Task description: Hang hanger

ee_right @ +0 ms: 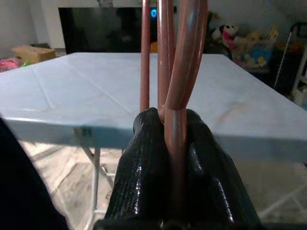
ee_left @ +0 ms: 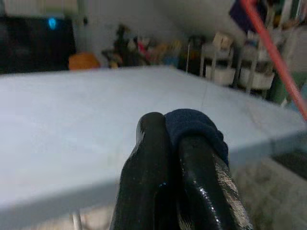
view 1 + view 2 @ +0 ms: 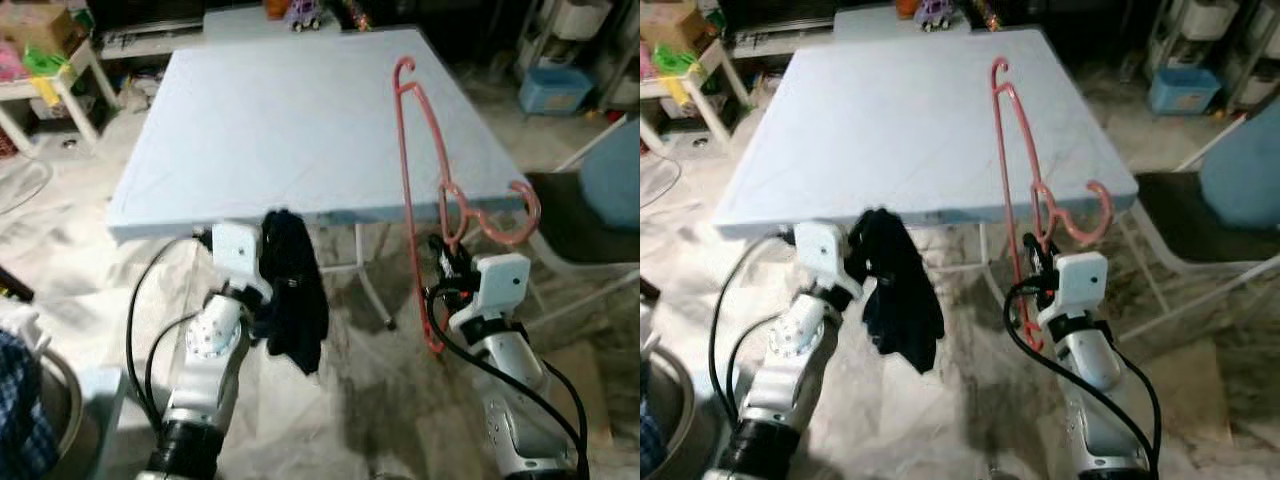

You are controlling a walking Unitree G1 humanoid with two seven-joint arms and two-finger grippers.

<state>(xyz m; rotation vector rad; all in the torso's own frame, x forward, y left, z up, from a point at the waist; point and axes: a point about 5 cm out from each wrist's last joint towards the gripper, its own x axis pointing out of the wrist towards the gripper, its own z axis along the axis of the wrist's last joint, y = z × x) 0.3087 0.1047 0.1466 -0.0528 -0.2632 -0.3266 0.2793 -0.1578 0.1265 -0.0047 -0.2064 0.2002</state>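
Gripping a pink plastic hanger (image 3: pixel 415 190) near its neck, the right gripper (image 3: pixel 447 262) stands at about four o'clock in the head view, just below the near edge of the pale blue table (image 3: pixel 280 130); its fingers (image 1: pixel 144 167) pinch the bars tightly. The hanger stands nearly upright, its hook curling toward three o'clock beyond the table corner. At about nine o'clock, the left gripper (image 3: pixel 268 300) is clamped on a dark navy garment (image 3: pixel 295 290) that droops below the table edge. This looks like the carrying stage: cloth and hanger are each in hand but apart. Next, I judge, the garment must go onto the hanger, or the hook must find a rail, which I cannot see.
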